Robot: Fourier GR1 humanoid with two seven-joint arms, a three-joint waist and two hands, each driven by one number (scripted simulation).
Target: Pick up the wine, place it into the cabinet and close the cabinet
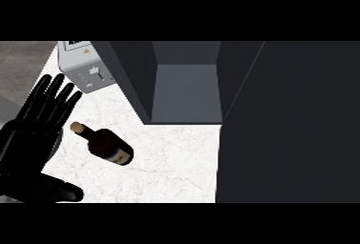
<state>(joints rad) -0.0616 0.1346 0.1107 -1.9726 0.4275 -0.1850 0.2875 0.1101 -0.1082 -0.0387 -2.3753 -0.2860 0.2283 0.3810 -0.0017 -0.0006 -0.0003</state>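
A dark wine bottle (109, 147) with a tan cork lies tilted on the white marble counter (169, 162), its neck toward the upper left. My left hand (32, 128) stands at the view's left edge, fingers straight and raised, thumb low near the bottom, just left of the bottle's cork and not touching it. The dark cabinet (186, 90) stands behind the bottle with its grey inside showing. Its open door (288, 124) fills the right side of the view. My right hand does not show.
A grey appliance (85, 66) with small markings sits at the back left, next to the cabinet. A grey floor strip shows beyond the counter's left edge.
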